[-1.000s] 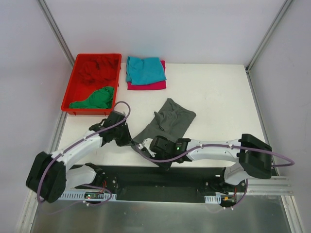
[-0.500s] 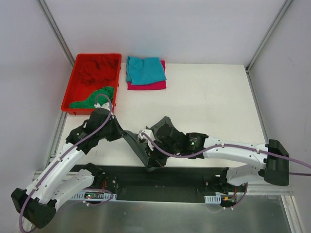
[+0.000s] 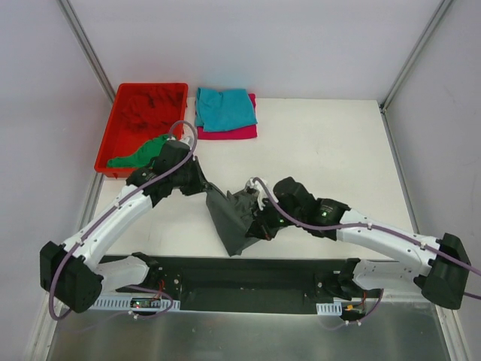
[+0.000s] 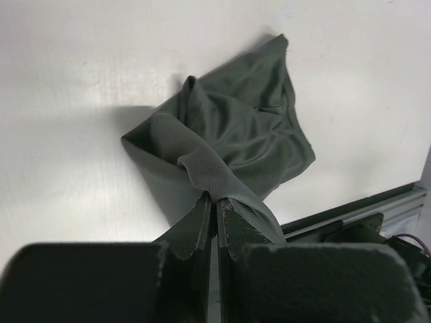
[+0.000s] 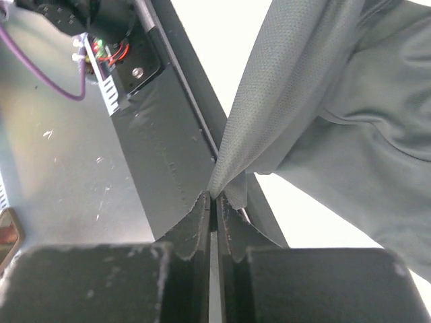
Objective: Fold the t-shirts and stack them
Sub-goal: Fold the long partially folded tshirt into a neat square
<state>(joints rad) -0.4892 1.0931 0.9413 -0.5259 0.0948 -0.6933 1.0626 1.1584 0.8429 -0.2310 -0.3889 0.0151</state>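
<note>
The dark grey t-shirt [image 3: 234, 218] hangs bunched between my two grippers above the near middle of the table. My left gripper [image 3: 204, 189] is shut on its upper left corner; in the left wrist view [image 4: 217, 202] the cloth [image 4: 236, 141] drapes from the jaws. My right gripper [image 3: 259, 213] is shut on another edge; the right wrist view [image 5: 216, 196] shows the cloth [image 5: 350, 121] pinched. A teal t-shirt [image 3: 224, 107] lies folded on a magenta t-shirt [image 3: 229, 133] at the back. A green t-shirt [image 3: 141, 154] and a red t-shirt [image 3: 146, 109] lie in the bin.
The red plastic bin [image 3: 105, 150] stands at the back left, close behind my left arm. The black base rail [image 3: 248, 274] runs along the near edge. Metal frame posts rise at the back corners.
Both grippers have risen and moved back from the near edge, lifting the dark grey shirt off the table. It was lying rumpled and partly folded over; now it hangs bunched between them.
</note>
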